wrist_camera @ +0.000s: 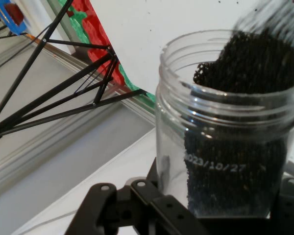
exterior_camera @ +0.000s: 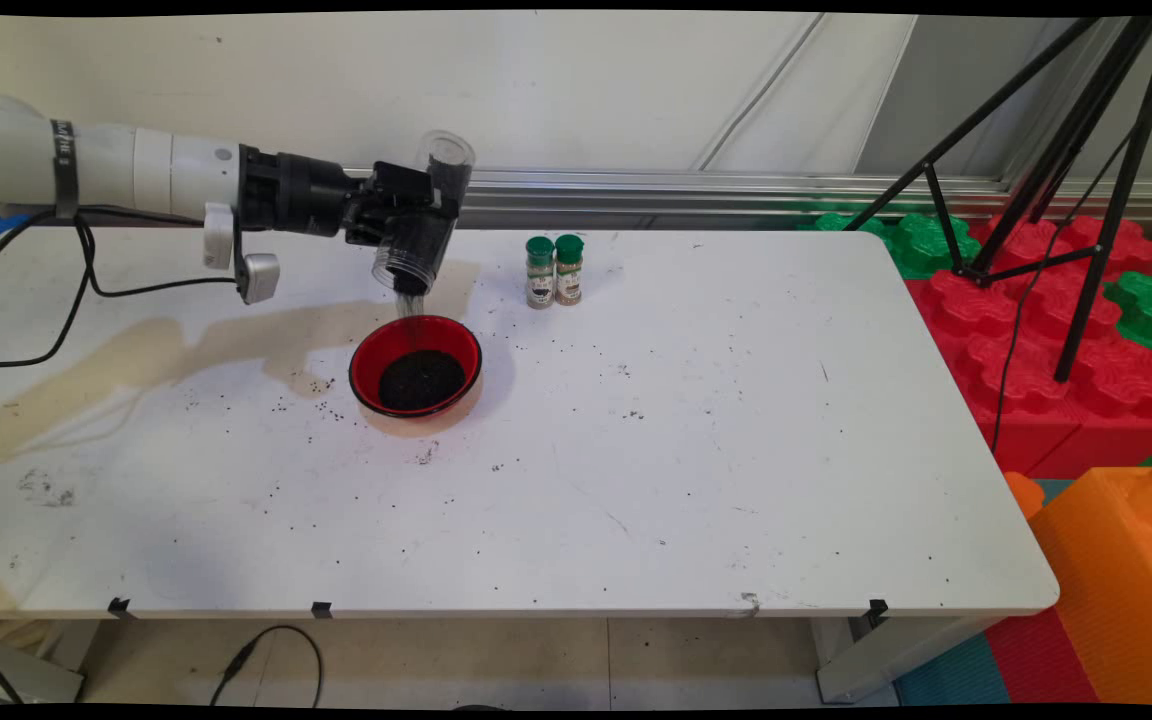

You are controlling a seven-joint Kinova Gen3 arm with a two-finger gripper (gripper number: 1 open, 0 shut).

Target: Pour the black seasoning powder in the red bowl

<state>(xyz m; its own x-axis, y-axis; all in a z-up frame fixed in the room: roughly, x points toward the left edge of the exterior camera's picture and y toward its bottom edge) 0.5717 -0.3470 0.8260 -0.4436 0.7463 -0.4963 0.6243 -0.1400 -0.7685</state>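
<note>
Pouring step: claw (exterior_camera: 414, 225) clamped on clear jar (exterior_camera: 428, 215), tipped mouth-down.
Dark granules (exterior_camera: 412, 302) stream into red bowl (exterior_camera: 416, 366) directly below on the surface (exterior_camera: 696, 440); two green-capped shakers (exterior_camera: 554, 270) stand near. Next move likely requires righting the jar.

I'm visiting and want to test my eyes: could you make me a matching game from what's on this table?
Things:
1. clear plastic jar
2. round red bowl
3. two small green-capped spice bottles
4. black tripod

States:
A. standing upright side by side on the table
B. tilted mouth-down in the black gripper, pouring dark grains
C. on the red and green blocks, right of the table
D. under the jar, part filled with dark grains

Pairs: 1-B, 2-D, 3-A, 4-C
</note>
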